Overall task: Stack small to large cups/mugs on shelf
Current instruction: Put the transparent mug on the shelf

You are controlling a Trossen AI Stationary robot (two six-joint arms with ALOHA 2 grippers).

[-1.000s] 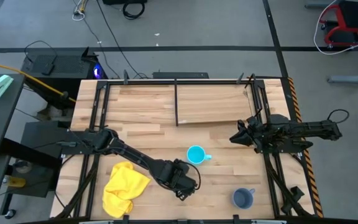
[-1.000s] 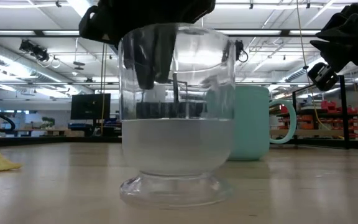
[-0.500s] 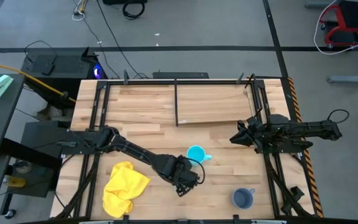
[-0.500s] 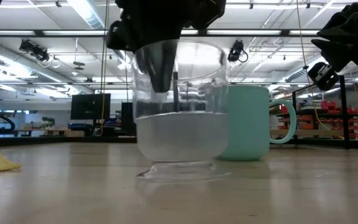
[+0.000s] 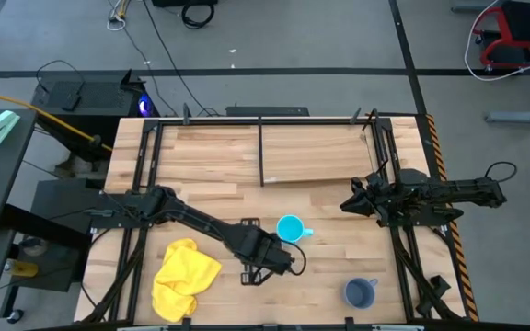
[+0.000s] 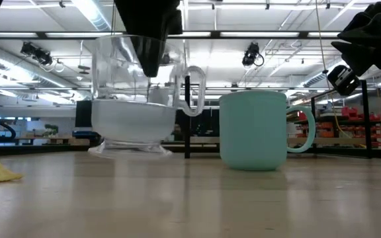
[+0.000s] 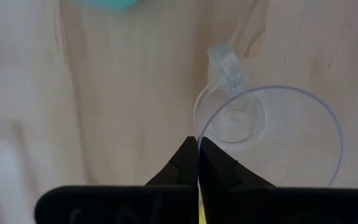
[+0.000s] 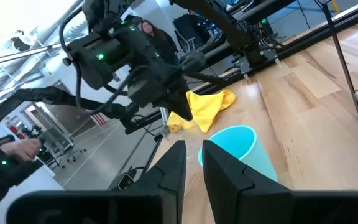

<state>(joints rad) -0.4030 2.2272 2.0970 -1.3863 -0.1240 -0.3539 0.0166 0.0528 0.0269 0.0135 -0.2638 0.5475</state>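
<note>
My left gripper (image 5: 276, 260) is shut on the small clear cup (image 6: 134, 92), near the middle of the table's near half and just left of the cyan mug (image 5: 290, 228). The clear cup has a handle (image 7: 225, 62). The cyan mug stands upright on its base (image 6: 253, 165). The grey-blue mug (image 5: 360, 293) stands near the front edge at the right. The shelf board (image 5: 316, 152) lies at the far side, its black upright (image 5: 261, 152) at its left edge. My right gripper (image 5: 346, 204) waits at the table's right, open with a narrow gap (image 8: 194, 158). My left gripper holds the clear cup by its rim (image 7: 199, 132), a little way round from the handle. One finger (image 6: 149, 59) is inside the cup and one is outside. The fingers come from above, pointing down. The cup hangs upright, its foot (image 6: 131, 149) lifted clear of the table.
A yellow cloth (image 5: 184, 276) lies crumpled at the near left. Black frame rails (image 5: 145, 184) run along both table sides. People and equipment show in the room beyond the table (image 8: 148, 31).
My left gripper has carried the clear cup toward the table's far edge, away from the low camera. The cup's foot has come up off the table. The cup has stayed upright, and its handle now shows beside the cyan mug.
</note>
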